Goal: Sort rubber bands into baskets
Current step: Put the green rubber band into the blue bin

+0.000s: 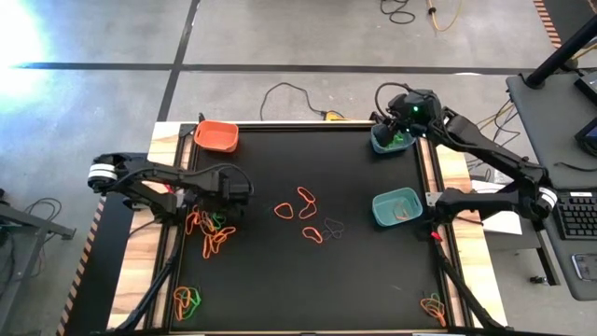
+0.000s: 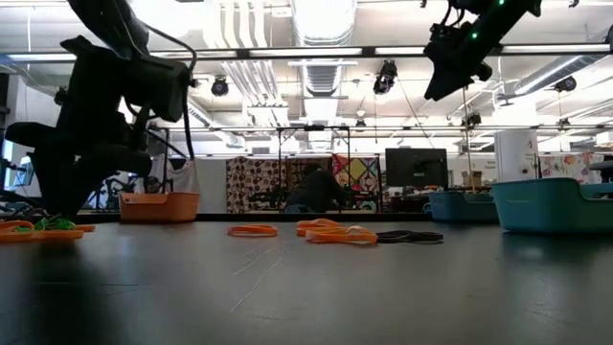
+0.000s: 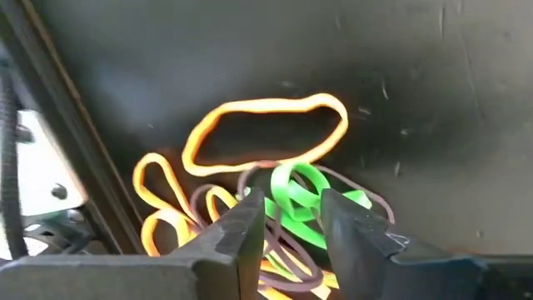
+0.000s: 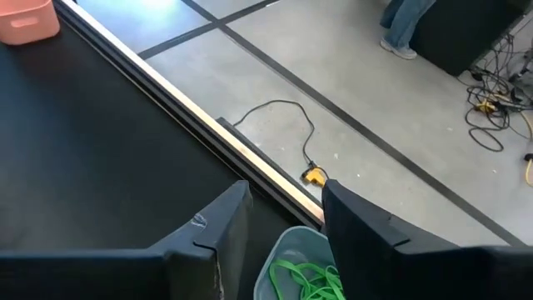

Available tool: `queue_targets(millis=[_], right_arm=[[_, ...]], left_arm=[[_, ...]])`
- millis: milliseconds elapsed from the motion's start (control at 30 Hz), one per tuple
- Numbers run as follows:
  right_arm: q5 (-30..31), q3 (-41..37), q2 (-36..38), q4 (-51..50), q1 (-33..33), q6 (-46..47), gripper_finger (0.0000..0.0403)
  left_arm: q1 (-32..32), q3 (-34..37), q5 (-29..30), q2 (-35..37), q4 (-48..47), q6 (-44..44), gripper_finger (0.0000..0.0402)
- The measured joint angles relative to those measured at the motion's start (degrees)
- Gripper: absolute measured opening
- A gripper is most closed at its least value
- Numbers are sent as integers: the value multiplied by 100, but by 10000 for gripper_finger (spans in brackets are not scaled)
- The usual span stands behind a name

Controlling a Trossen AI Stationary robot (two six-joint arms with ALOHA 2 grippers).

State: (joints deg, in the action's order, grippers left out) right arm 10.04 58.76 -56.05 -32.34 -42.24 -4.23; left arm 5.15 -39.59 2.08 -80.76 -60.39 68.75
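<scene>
Room: an open workshop with a grey concrete floor (image 4: 208, 50) marked by dark lines; a yellow-tipped cable (image 4: 287, 117) lies past the table edge, and a person's legs (image 4: 404, 25) show farther off.
Table: a black mat (image 1: 280, 159) with pale wooden edges, matte and flat, so the thin loops lie where they fall.
Right gripper (image 4: 285, 196): raised over the blue basket (image 1: 378, 146), released and holding nothing; probably placed there to drop a band in.
Left gripper (image 3: 291, 208): low on the mat's left side, straddling a green band (image 3: 291, 185). I cannot tell whether it is pinched.
Baskets: orange basket (image 1: 216, 136) at the far left corner and teal basket (image 1: 377, 207) at the right edge, well apart, probably one per colour.
Sorted: green bands (image 4: 304, 279) already lie in the blue basket.
Unsorted: a tangled pile (image 1: 213, 233) under the left gripper, and loose loops (image 1: 306, 201) mid-table.
</scene>
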Motion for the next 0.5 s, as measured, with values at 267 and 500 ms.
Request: queue_targets(millis=[267, 500], right_arm=[[3, 2, 0, 2, 0, -92, 125], [2, 2, 0, 2, 0, -281, 112]], left_arm=[[0, 2, 5, -289, 86, -107, 50], [0, -155, 13, -326, 106, -230, 3]])
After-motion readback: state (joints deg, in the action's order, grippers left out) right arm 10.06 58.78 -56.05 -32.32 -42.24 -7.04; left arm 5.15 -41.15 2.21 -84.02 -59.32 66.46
